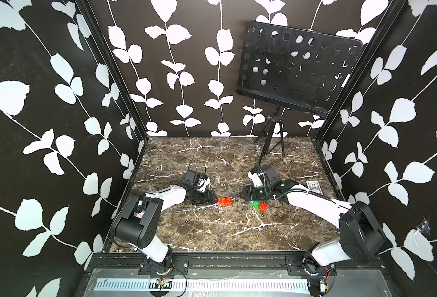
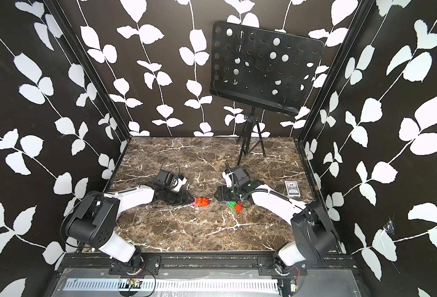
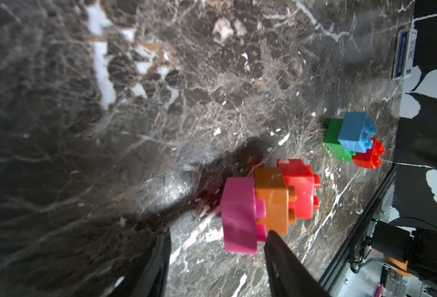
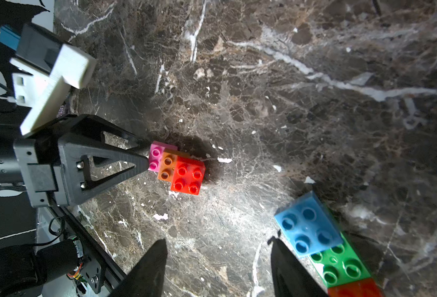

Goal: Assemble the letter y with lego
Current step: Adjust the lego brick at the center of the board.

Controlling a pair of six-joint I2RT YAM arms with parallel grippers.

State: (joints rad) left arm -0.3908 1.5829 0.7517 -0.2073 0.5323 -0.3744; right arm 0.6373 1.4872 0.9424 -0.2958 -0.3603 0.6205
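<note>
Presently, left gripper (image 3: 217,232) has its jaws partly spread, one fingertip (image 3: 276,246) touching the pink-orange-red stack (image 1: 224,201) at its pink end. Right gripper (image 4: 218,239) is spread and empty. In a top view the green brick (image 1: 254,204) lies at its 4 o'clock, partly hidden by the blue brick (image 4: 307,228). The right wrist view cuts off the red brick (image 4: 353,289).

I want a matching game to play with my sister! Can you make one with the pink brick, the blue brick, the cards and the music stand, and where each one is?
Things:
1. pink brick
2. blue brick
3. cards
4. stand

Places:
A. standing at the back of the table
B. on top of the green brick
C. stuck to the orange brick
D. lying flat near the table's right edge

Pairs: 1-C, 2-B, 3-D, 4-A
</note>
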